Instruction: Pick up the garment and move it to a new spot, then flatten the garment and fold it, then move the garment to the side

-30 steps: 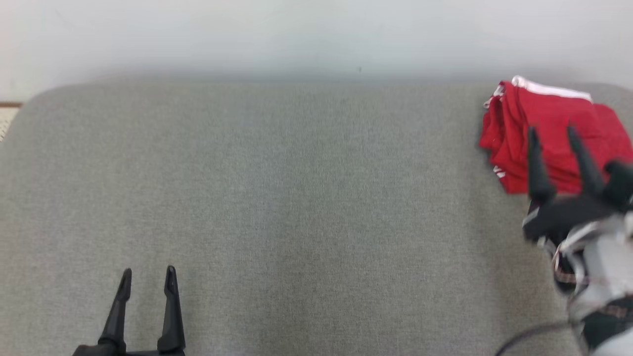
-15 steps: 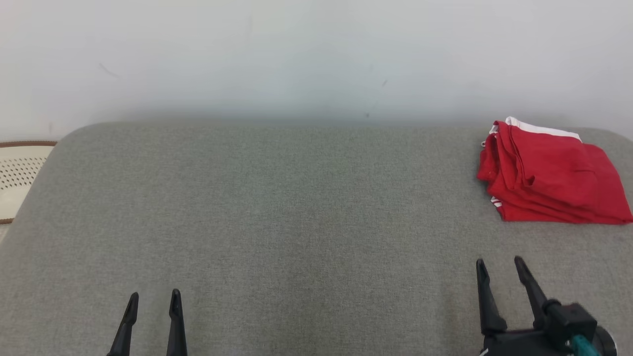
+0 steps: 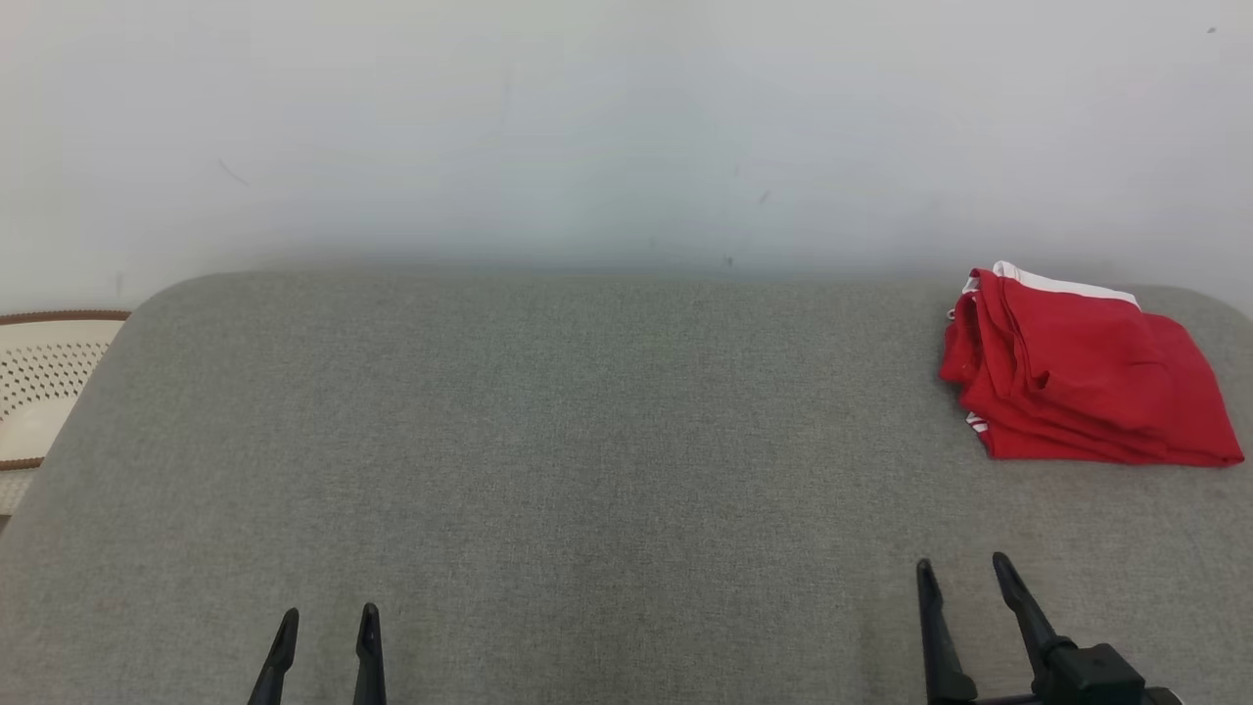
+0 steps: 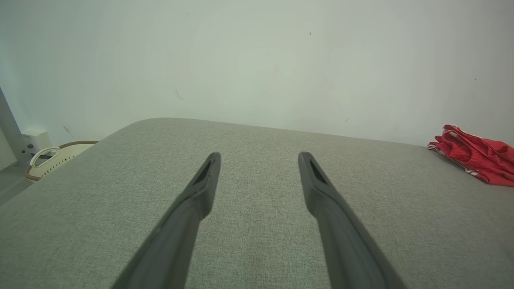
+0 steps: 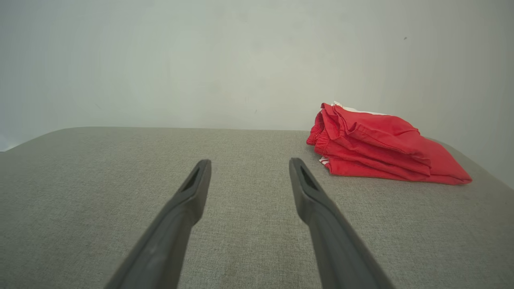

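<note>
Both left fingers [image 4: 315,192] and right fingers [image 5: 307,196] gape empty, well apart from garment [image 3: 1077,372].

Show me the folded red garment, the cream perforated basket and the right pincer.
folded red garment [image 3: 1077,382], head view, top layer.
cream perforated basket [image 3: 41,374], head view, its holed side.
right pincer [image 3: 961,563], head view, between its fingertips.

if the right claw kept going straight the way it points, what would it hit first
Probably the grey padded surface, or the wall behind it; depth is unclear. The open right claw aims left of the folded red garment, likely missing it.
</note>
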You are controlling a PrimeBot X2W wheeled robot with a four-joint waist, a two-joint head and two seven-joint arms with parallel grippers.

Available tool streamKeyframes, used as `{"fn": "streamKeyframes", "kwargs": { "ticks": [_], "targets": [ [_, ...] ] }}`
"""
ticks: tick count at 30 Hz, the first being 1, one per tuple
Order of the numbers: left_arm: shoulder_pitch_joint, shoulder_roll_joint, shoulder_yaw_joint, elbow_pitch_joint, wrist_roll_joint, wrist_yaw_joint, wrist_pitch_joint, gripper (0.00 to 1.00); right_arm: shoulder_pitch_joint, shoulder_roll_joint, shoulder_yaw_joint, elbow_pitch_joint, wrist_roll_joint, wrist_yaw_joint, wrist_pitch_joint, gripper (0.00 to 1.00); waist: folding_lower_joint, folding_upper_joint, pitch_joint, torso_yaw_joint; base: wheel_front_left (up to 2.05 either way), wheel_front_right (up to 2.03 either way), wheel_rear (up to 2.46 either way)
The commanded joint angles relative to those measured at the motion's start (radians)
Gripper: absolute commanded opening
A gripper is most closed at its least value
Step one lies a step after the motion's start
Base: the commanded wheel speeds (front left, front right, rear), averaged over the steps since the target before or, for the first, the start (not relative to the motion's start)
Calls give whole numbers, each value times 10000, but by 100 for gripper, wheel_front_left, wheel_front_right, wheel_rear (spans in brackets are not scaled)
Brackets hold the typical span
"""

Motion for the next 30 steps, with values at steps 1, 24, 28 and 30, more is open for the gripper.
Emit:
{"fn": "streamKeyframes", "kwargs": {
  "ticks": [1, 24, 28, 30],
  "targets": [
    [20, 4, -7, 111, 65, 3, -8, 100, -29, 52, 123, 35, -45, -3, -6, 100, 0, 0, -48, -14, 0, 0, 0],
    [15, 17, 36, 218, -35, -35, -6, 100, -58, 67, 191, 52, 368, -3, -7, 100, 0, 0, -46, -75, 0, 0, 0],
    [5, 48, -20, 173, -50, -159, -6, 100, -38, 67, 195, 32, 420, -3, -7, 100, 0, 0, -6, -49, 0, 0, 0],
    [-12, 15, -14, 196, -27, -178, 1, 0, -19, 42, 199, 71, 372, 0, 0, 0, 0, 0, 3, -47, 0, 0, 0]
  ]
}}
